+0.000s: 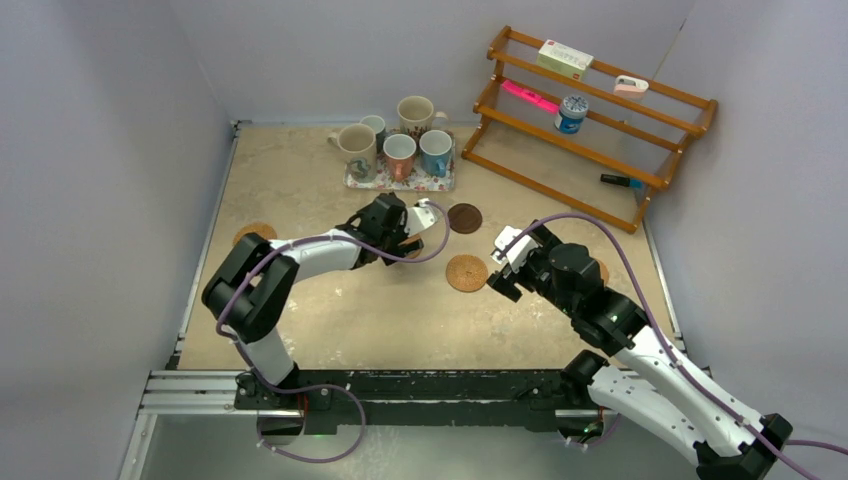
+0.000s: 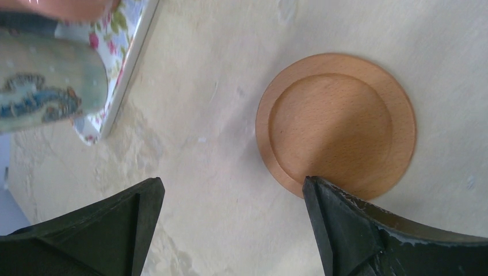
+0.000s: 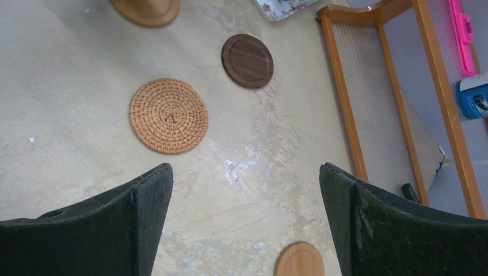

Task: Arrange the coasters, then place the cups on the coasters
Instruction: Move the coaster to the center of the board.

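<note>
Left fingers (image 2: pixel 115 230) wide apart, tan coaster (image 2: pixel 335 123) beside one tip; right fingers (image 3: pixel 115 224) likewise apart.

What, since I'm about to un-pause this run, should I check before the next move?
1. Left tool open, empty: ok.
2. Right tool open, empty: ok.
3. Smooth light-wood round coaster by the left tool lies flat, uncovered: ok.
4. Left tool's finger clear of that coaster's rim: cannot tell.
5. Woven rattan round coaster and dark brown wooden round coaster flat, apart: ok.
6. Five ceramic mugs on coasters: not ok; all stand on the floral rectangular tray.
</note>
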You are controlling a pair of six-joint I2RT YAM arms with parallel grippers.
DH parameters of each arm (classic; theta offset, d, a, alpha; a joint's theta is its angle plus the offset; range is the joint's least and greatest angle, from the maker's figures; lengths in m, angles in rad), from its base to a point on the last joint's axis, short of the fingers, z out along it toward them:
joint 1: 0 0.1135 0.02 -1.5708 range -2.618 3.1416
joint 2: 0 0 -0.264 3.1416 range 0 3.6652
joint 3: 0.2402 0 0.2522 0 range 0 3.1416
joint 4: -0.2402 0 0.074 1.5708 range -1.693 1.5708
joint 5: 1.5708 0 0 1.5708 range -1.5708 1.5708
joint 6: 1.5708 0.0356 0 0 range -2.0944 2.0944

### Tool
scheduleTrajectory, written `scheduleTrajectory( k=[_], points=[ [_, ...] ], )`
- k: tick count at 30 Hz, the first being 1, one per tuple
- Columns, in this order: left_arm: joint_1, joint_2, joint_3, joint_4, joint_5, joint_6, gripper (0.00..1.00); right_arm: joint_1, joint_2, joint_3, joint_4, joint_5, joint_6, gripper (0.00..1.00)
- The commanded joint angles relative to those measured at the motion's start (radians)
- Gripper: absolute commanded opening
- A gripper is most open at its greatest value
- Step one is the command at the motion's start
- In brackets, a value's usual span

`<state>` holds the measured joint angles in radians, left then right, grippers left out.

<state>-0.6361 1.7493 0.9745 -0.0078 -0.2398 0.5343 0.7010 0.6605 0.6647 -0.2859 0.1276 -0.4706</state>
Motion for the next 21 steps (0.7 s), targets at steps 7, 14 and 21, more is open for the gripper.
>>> scheduleTrajectory(
  k=[7, 14, 21],
  points=[
    [0.146, -0.191, -0.228, -0.011, 0.009, -0.009, 1.0, 0.006, 0.006, -0.007, 0.04, -0.013, 0.013, 0.99],
    [0.293, -0.258, -0.307, 0.032, 0.033, 0.016, 1.0, 0.006, 0.023, -0.016, 0.045, -0.012, 0.009, 0.99],
    [0.373, -0.325, -0.354, 0.053, 0.08, 0.063, 1.0, 0.006, 0.037, -0.002, 0.042, 0.003, 0.024, 0.99]
  ],
)
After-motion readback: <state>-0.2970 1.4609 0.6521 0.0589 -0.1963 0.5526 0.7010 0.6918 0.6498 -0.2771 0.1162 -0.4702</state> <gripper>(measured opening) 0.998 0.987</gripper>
